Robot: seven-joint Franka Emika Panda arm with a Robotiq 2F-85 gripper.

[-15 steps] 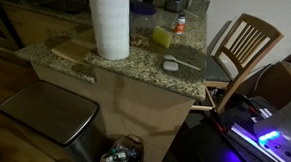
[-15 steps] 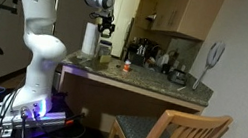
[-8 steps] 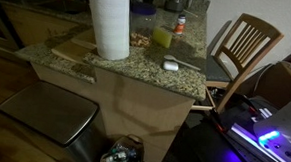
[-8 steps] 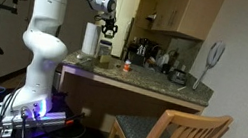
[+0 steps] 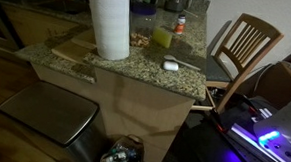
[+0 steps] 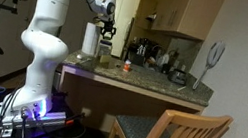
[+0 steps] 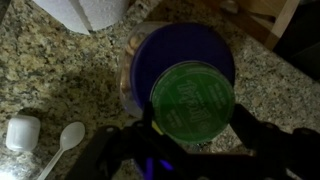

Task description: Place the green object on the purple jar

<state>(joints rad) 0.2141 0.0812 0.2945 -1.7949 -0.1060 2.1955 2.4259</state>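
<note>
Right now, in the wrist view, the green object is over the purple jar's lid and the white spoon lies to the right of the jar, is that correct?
Not quite: the white spoon lies to the left of the purple jar, not the right, near a small white container. The wrist view shows this. The rest stands: the green object, in the tool, is over the jar's lid.

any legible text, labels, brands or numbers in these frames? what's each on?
Nothing legible in any view.
green object: faint markings on its top in the wrist view, too blurred to read.
purple jar: lid plain, no text seen.
paper-towel roll: no print seen.
orange-red container: too small to read.
</note>
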